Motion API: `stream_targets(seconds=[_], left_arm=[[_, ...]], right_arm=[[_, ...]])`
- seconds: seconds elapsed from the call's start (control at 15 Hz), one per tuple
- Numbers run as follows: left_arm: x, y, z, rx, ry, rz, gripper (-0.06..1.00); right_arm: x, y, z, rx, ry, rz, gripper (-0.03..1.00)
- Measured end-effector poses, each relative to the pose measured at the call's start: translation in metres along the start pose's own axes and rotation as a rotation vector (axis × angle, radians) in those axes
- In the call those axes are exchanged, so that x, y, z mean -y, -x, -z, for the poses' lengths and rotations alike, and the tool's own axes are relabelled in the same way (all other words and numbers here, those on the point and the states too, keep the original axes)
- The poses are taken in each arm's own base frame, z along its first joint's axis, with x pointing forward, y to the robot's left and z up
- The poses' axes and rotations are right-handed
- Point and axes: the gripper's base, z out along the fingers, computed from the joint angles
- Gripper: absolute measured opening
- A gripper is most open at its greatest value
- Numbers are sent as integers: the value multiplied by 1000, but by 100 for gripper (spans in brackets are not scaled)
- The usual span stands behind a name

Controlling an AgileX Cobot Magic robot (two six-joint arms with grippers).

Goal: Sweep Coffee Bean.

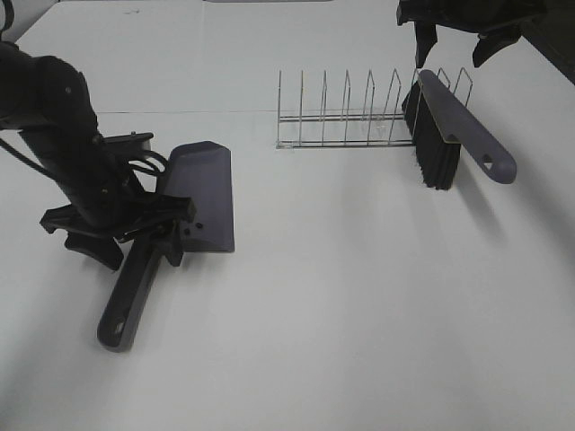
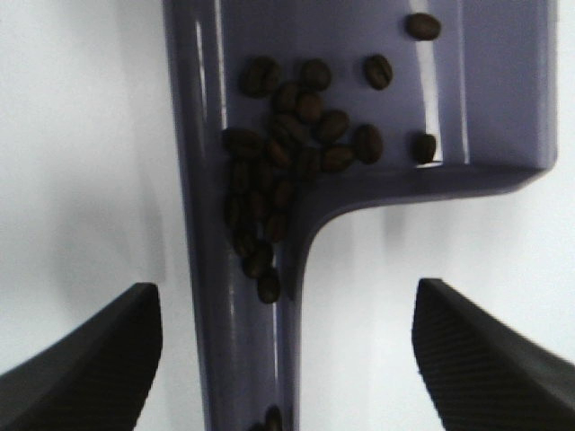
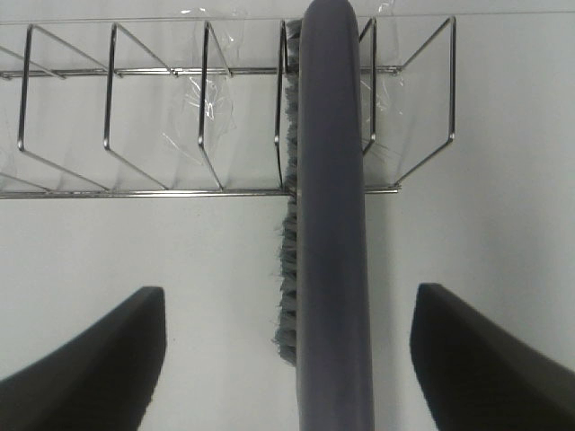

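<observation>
The grey-purple dustpan (image 1: 202, 184) lies flat on the white table at the left, its handle (image 1: 126, 301) pointing toward the front. Coffee beans (image 2: 287, 135) lie heaped inside the pan where it meets the handle; a few sit in the handle's channel. My left gripper (image 1: 135, 241) is open and straddles the handle close to the pan, with fingers (image 2: 81, 364) apart from it on both sides. The brush (image 1: 454, 126) leans in the wire rack (image 1: 346, 117) at the back right. My right gripper (image 1: 454, 45) is open above the brush handle (image 3: 332, 224), not touching it.
The wire rack (image 3: 135, 108) has several empty slots left of the brush and is taped to the table. The table's far edge runs well behind it. The brush bristles (image 3: 287, 269) hang past the rack's front rail.
</observation>
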Motion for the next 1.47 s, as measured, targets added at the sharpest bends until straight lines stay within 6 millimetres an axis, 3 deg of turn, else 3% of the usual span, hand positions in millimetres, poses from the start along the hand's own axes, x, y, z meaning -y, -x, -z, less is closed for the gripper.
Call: stream_targets(seconds=[0.27,0.4,0.53,0.6,0.67,0.87,1.0,1.2,1.47], left_arm=[[14,11,49,104,-29,-51,71],[19,5,102,226,-14,-112,71],[18,-7,132,263,29,-138,72],[11,-26,169,294,116,-145,72],[7,-39,188,301,160,-144,72],[-4,-75,234,330,258,-141,72],[-8,-102,263,429,253,-147,72],[-18,-146,284,518,233,-147,72],[-43,-220,272,568,217,-135,72]], right_arm=[[1,-5,0,-53,-10,26,64],[1,-5,1,-56,-10,43,64],[0,-5,6,-50,6,42,64],[0,-2,28,-13,42,26,64],[0,0,43,13,60,19,64],[2,-7,89,65,116,22,64],[6,-26,109,41,126,20,64],[13,-60,131,-5,126,21,64],[27,-141,151,-122,107,62,64]])
